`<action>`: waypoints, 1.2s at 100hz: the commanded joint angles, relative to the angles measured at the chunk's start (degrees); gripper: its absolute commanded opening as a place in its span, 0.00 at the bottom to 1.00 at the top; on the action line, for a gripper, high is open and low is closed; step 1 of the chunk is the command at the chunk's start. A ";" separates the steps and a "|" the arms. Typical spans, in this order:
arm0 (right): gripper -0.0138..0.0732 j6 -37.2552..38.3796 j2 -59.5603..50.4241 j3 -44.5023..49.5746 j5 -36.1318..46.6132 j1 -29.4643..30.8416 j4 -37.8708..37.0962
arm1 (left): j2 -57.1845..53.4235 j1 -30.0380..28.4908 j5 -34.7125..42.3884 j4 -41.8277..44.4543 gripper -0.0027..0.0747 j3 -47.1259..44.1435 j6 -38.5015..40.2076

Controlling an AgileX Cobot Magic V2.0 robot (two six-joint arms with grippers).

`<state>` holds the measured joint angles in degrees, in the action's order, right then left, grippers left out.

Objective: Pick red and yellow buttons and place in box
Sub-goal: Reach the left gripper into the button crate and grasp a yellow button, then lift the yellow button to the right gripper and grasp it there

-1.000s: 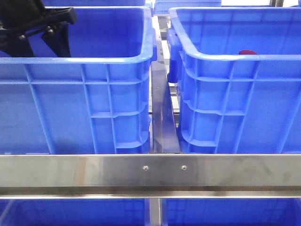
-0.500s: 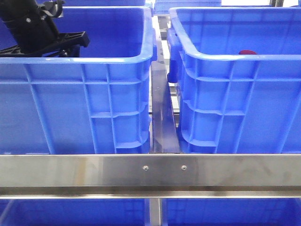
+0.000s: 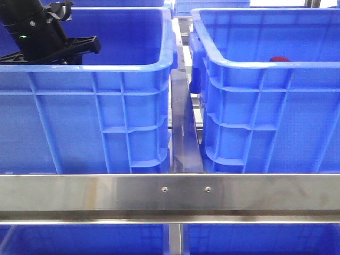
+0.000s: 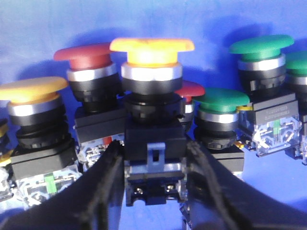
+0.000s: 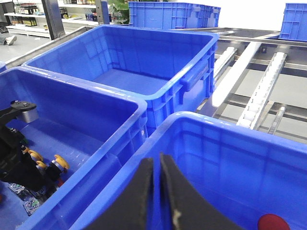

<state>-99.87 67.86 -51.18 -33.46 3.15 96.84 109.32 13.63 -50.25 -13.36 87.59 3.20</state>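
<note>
The yellow mushroom push-button (image 4: 152,52) is straddled by the left pincer (image 4: 156,165), narrowly parted; closing and lifting are called for next.

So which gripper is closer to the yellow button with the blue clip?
Left. The left gripper has its fingers on either side of the yellow button; the right gripper hangs over the other crate.

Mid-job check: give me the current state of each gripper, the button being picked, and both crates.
left gripper: open, fingers either side of the yellow button's base.
yellow button: lying on its side among other buttons, not lifted.
right gripper: shut, empty, over the right crate.
left crate: holds the left arm and the buttons.
right crate: holds one red button.
</note>
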 commanded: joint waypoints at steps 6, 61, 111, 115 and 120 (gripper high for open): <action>0.22 0.09 -1.56 -1.40 -1.19 0.06 2.84 | -3.59 0.33 1.34 -1.22 0.11 1.61 0.48; 0.30 2.02 -1.56 -1.68 -3.60 0.06 3.60 | -20.77 2.14 -12.93 -22.89 0.11 3.68 -23.45; 0.85 37.13 2.62 -6.22 -20.38 -0.23 -3.05 | -21.31 15.38 -15.03 -27.09 0.11 3.68 -26.61; 0.85 39.22 3.66 -6.22 -22.11 -0.79 -3.10 | -21.31 15.60 -14.92 -27.09 0.11 3.68 -26.61; 0.85 40.65 4.93 -6.22 -23.64 -1.74 -3.12 | -21.31 15.73 -14.92 -27.09 0.11 3.68 -26.61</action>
<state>-63.27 71.97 -55.49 -52.37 2.45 91.25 90.42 28.64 -67.57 -37.26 89.37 -23.22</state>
